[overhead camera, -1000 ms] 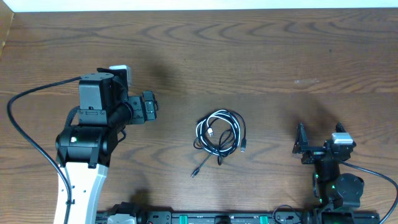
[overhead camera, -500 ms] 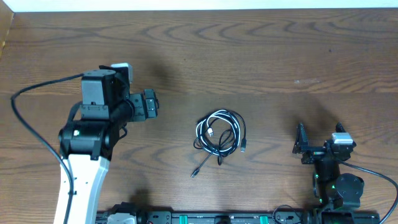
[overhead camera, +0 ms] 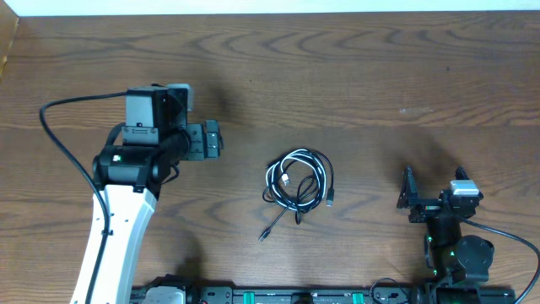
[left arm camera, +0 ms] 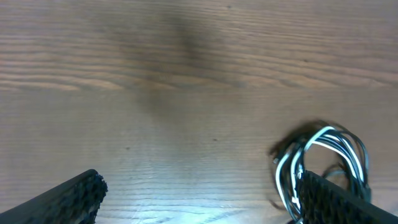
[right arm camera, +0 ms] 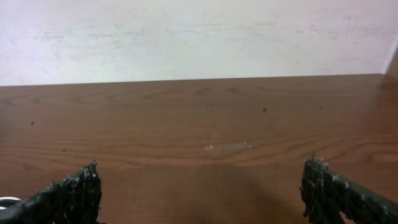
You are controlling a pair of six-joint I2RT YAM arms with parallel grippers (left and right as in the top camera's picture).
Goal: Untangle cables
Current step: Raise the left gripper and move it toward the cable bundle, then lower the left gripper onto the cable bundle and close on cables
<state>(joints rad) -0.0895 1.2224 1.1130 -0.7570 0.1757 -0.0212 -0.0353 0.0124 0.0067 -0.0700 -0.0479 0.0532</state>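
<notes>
The cables [overhead camera: 298,181] lie in one tangled coil at the table's middle, black cords wound with a white one, and a loose black plug end [overhead camera: 263,236] trails toward the front. My left gripper [overhead camera: 212,140] hovers open to the left of the coil, jaws pointing at it, nothing between them. In the left wrist view the cables [left arm camera: 324,150] show at the lower right, partly behind the right finger [left arm camera: 333,200]. My right gripper [overhead camera: 408,195] rests open at the front right, well apart from the coil; its wrist view shows only bare wood between the fingers [right arm camera: 76,194].
Brown wooden table [overhead camera: 354,76] with a pale wall beyond its far edge [right arm camera: 199,31]. A thick black arm cable [overhead camera: 63,143] loops out to the left of the left arm. The arm bases and a rail [overhead camera: 304,295] line the front edge.
The left arm has moved down and to the right, bringing its gripper a little closer to the coil. The right arm and the cables have not moved.
</notes>
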